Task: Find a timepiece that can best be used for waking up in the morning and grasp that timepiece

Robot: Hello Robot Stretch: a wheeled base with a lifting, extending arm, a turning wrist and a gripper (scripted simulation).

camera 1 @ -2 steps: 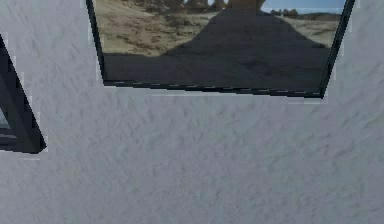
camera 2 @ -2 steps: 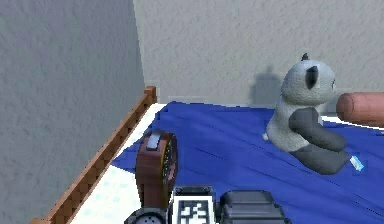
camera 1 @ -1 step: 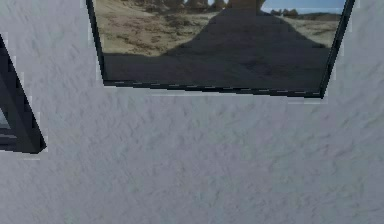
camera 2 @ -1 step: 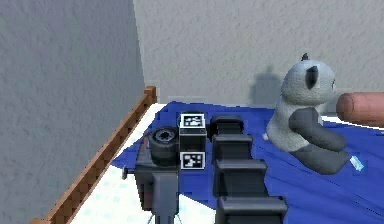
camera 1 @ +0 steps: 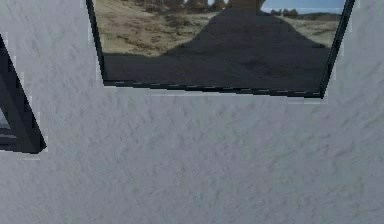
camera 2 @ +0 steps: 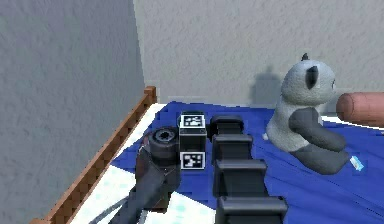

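Observation:
My arm rises as a dark square bar from the bottom of the arm side view, with two white marker squares at its far end. Left of them is the gripper, a dark rounded body above a blue bed cover. Its far end is hard to make out, so I cannot tell whether it holds anything. I make out no clock shape on the bed.
A grey and white panda plush sits on the bed at the right, with a brown cylinder behind it and a small pale blue thing beside it. A wooden bed rail runs along a grey wall. In the forward view, a framed landscape picture and another dark frame hang on a white wall.

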